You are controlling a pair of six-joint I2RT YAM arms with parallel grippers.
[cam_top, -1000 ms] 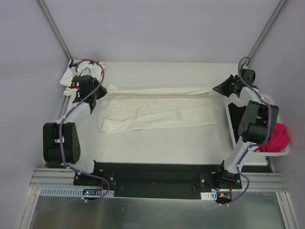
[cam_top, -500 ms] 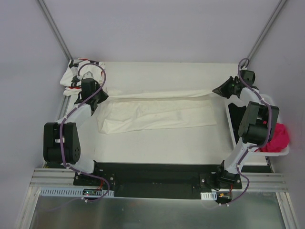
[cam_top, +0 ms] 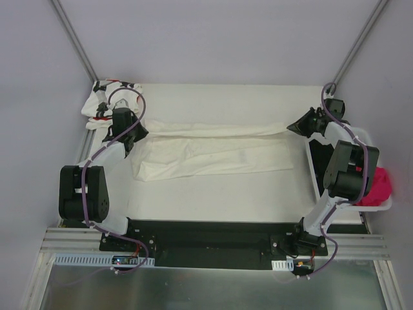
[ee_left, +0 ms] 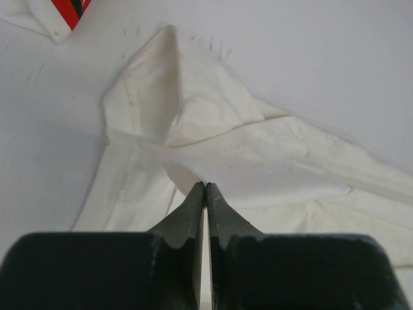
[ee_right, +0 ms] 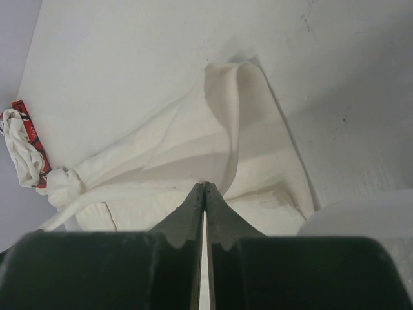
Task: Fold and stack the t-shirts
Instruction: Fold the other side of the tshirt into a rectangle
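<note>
The white surface (cam_top: 213, 197) fills the middle of the overhead view, and on it lies the large plain cream-white t-shirt (cam_top: 213, 158), spread wide from left to right across the centre. Its main body lies flat and creased. Its far edge is drawn out into a long narrow band that runs between the two arms. At the right edge of the surface sits a white basket (cam_top: 371, 208), partly hidden by the right arm. The printed t-shirt (cam_top: 102, 103), white with dark marks and a touch of red, lies folded in the far left corner, just beyond the left arm and apart from the cream one. A bright pinkish-red cloth (cam_top: 381, 183) sits bunched in the basket's near end. The left pincer (cam_top: 142, 131) is at the left end of the band, its fingers pressed tight together on a raised fold of the cream-white t-shirt, as the left wrist view shows. The right pincer (cam_top: 289, 128) is at the band's right end, just beside the basket. Its fingers are closed to a hairline slit, with a ridge of the same shirt running up into their tips.
</note>
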